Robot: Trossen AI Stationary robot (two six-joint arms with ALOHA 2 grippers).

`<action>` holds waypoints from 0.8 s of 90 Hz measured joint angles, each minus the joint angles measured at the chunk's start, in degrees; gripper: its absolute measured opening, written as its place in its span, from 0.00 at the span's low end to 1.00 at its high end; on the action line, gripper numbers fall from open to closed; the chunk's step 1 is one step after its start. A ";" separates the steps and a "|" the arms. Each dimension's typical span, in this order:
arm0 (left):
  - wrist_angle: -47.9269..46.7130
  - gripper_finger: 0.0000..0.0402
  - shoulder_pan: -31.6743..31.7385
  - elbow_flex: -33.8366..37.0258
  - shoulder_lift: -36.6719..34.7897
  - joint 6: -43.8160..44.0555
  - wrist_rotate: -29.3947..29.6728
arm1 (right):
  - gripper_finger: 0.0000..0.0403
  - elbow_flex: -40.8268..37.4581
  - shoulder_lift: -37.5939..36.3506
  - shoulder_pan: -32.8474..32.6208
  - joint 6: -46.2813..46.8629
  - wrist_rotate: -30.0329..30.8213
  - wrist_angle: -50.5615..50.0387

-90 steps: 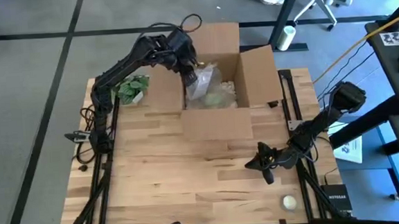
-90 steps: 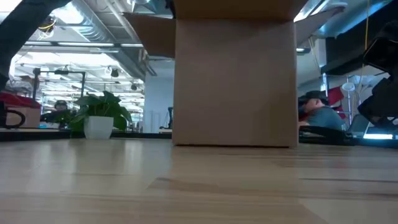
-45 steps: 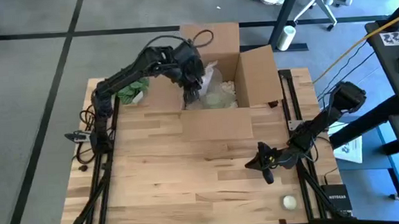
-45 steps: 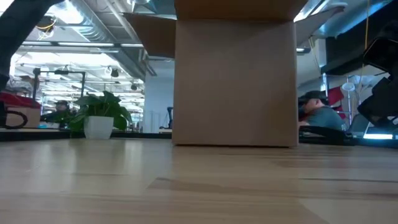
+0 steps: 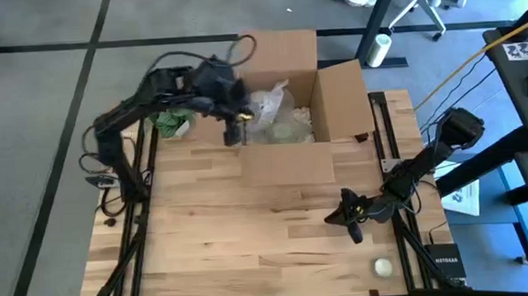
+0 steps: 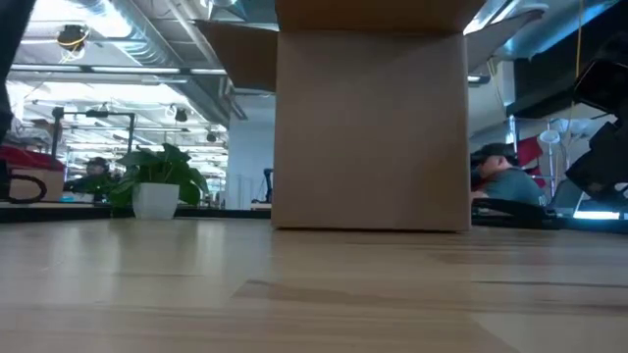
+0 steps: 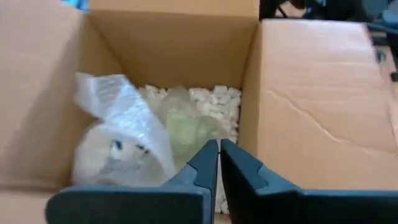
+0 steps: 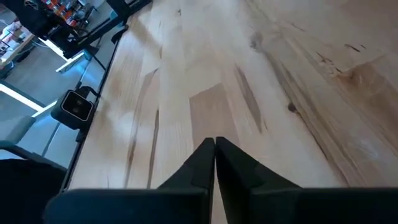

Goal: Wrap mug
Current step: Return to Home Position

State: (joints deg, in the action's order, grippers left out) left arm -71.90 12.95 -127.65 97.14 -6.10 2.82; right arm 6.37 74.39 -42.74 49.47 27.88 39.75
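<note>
An open cardboard box (image 5: 327,96) stands at the table's far middle, bedded with white packing peanuts (image 7: 211,96). Inside, a bundle of clear bubble wrap (image 7: 118,134) lies against the box's left wall, with a pale green thing (image 7: 189,134) beside it. The mug itself I cannot make out. My left gripper (image 5: 236,133) hovers shut just outside the box's left near corner, touching nothing; its wrist view shows it (image 7: 219,149) with nothing between the fingers. My right gripper (image 5: 349,220) waits shut over the table's near right.
A small potted plant (image 5: 175,117) stands left of the box, under my left arm. A white ball (image 5: 382,267) lies near the table's near right corner. The box's flaps (image 5: 288,163) hang open toward the near and right sides. Bare wood (image 5: 223,233) spreads in front of the box.
My left gripper has drawn back from the bubble wrap in the box, going toward the table's near edge and then its left edge, to a place outside the box's left wall. The bubble-wrap bundle stays in the box.
</note>
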 joint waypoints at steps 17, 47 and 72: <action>10.05 0.00 -0.41 17.48 -12.59 2.12 1.24 | 0.00 0.01 0.00 0.00 -0.02 0.00 0.74; 38.58 0.00 -0.59 63.16 -38.64 8.29 1.35 | 0.00 0.01 0.00 0.00 1.36 0.09 0.85; 47.25 0.00 -1.66 84.82 -58.70 14.76 1.54 | 0.00 0.01 0.00 0.00 1.49 2.42 0.83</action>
State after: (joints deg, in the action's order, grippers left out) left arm -24.64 11.29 -42.83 38.44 8.66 4.36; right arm 6.38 74.39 -42.74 50.96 30.30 40.58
